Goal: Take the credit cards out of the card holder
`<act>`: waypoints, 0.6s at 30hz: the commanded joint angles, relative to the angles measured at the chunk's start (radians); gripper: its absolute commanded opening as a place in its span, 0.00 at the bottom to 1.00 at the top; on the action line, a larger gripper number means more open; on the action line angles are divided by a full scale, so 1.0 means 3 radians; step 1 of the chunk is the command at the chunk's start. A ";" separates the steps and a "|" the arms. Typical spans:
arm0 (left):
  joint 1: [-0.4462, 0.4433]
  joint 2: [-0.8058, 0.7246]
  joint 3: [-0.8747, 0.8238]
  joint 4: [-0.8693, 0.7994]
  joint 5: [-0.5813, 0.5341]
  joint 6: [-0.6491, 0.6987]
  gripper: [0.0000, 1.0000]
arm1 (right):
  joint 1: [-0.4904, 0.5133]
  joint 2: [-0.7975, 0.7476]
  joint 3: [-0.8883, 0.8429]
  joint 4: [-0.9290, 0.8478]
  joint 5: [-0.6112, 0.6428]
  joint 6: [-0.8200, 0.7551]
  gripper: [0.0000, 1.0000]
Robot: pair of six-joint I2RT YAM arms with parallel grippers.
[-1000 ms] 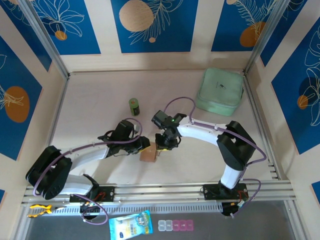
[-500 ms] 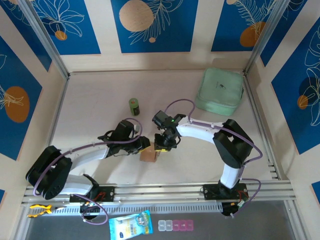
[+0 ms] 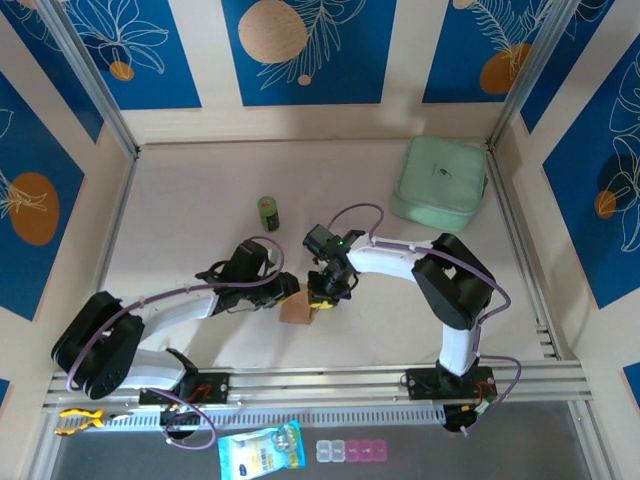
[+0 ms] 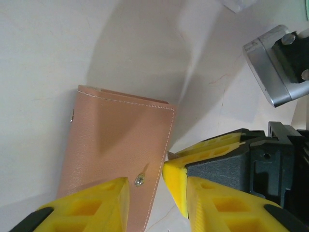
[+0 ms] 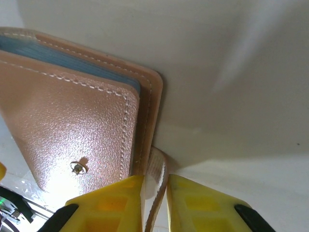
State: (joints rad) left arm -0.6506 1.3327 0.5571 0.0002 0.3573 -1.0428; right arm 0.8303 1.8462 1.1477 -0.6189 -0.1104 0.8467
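The tan-pink card holder (image 3: 295,312) lies near the table's front middle, between my two grippers. In the left wrist view it (image 4: 116,145) shows its closed leather face with a metal snap stud. My left gripper (image 4: 147,186) stands partly open over the card holder's left edge, one yellow finger (image 4: 91,205) over the leather and the other just past the edge. My right gripper (image 5: 155,186) is closing around the card holder's pale snap tab (image 5: 157,169). A stack of blue-grey inner sleeves shows between the leather flaps (image 5: 72,121). In the top view the right gripper (image 3: 322,300) touches the card holder's right side.
A mint-green case (image 3: 440,183) sits at the back right, and a small green canister (image 3: 268,211) stands behind the grippers. A blue packet (image 3: 260,452) and a pill box (image 3: 350,451) lie below the rail in front.
My right gripper's jaws have closed in on the snap tab and its arm has shifted slightly left. The left arm and the card holder have stayed put.
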 commanded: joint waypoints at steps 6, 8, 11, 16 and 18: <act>0.0027 -0.0015 0.0173 -0.0095 -0.0087 0.0060 0.39 | -0.0028 -0.0035 -0.0029 0.0006 -0.0060 0.0023 0.12; 0.0054 -0.0029 0.0190 -0.0124 -0.0112 0.0126 0.41 | -0.0029 -0.0077 -0.0052 0.0003 -0.0018 0.0018 0.10; 0.0199 -0.0019 0.0328 -0.0320 -0.0089 0.0315 0.43 | -0.0064 -0.0157 -0.0058 -0.0072 0.0056 -0.0050 0.08; 0.0376 -0.0113 0.0574 -0.0711 -0.0218 0.0633 0.43 | -0.0165 -0.0383 -0.0190 -0.0105 0.0092 -0.0224 0.07; 0.0390 -0.0139 0.0636 -0.0801 -0.0270 0.0734 0.44 | -0.0210 -0.0463 -0.0262 -0.0125 0.0093 -0.0291 0.07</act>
State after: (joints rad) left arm -0.5430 1.3205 0.7055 -0.1490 0.3096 -0.9077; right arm 0.7830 1.7592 1.0969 -0.6197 -0.0849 0.8036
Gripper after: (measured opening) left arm 0.434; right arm 0.091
